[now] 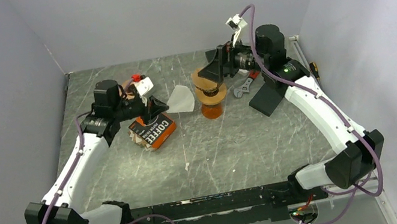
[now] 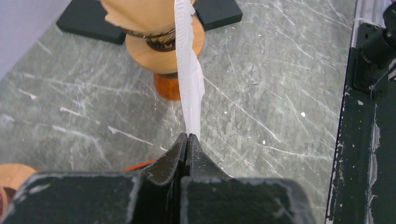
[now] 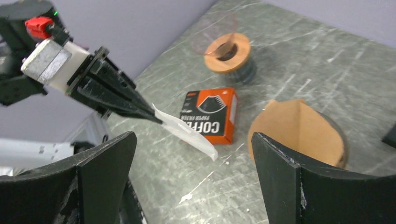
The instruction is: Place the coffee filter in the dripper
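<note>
Top external: left gripper (image 1: 154, 108), jaws clamped on the edge of a white paper coffee filter (image 1: 180, 100), held aloft between orange filter box (image 1: 154, 131) and dripper (image 1: 208, 86). Right gripper (image 1: 215, 69), jaws wide apart, just beside dripper.

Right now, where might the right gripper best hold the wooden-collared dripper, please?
Probably the round wooden collar, from the right gripper's side: it is rigid, the brown paper cone above is flimsy, and the left gripper holds the white paper filter opposite.
</note>
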### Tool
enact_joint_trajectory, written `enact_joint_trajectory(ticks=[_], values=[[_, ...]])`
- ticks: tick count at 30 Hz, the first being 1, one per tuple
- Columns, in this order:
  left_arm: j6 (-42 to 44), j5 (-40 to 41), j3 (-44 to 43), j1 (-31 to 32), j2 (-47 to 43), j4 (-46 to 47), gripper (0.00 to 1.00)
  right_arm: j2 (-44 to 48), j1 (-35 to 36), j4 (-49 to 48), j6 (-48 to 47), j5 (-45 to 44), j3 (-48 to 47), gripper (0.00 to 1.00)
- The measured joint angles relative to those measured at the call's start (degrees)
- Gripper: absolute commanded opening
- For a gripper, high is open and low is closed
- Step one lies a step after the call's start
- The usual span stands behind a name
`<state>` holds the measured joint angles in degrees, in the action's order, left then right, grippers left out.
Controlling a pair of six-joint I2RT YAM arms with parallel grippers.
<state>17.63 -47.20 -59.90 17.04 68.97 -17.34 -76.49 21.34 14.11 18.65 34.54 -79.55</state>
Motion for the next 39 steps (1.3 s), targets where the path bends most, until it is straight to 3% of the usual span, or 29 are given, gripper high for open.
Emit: enact_joint_trajectory(ticks=[6, 14, 20, 24, 29, 35, 39], values=[[6.73, -6.73, 1.6, 0.04, -2.95, 1.66, 0.0, -0.76, 0.0, -0.81, -2.08, 9.31, 0.07, 0.97], [6.62, -20.37, 1.55, -0.33, -2.8, 7.82, 0.0, -0.81, 0.0, -3.91, -2.05, 16.24, 0.57, 0.92], [8.9, -29.64, -0.02, -2.32, -0.24, 7.08, 0.0, -0.81, -0.04, -6.1, -1.51, 20.87, 0.63, 0.75], [9.09, -34.01, -0.35, -5.22, -0.11, 7.28, 0.0, -0.81, -0.04, -7.63, -0.98, 24.06, 1.03, 0.76], [8.83, -35.74, -1.18, -6.88, -0.11, 7.72, 0.0, -0.96, 1.05, -8.22, -1.2, 26.62, 1.18, 0.77], [8.41, -36.09, -1.33, -7.21, -0.11, 7.89, 0.0, -3.39, 5.14, -7.43, -2.4, 26.51, 0.02, 0.64], [7.93, -35.91, -1.31, -7.21, -0.24, 8.17, 0.0, -6.21, 6.95, -5.46, -3.13, 25.99, -2.99, 0.65]])
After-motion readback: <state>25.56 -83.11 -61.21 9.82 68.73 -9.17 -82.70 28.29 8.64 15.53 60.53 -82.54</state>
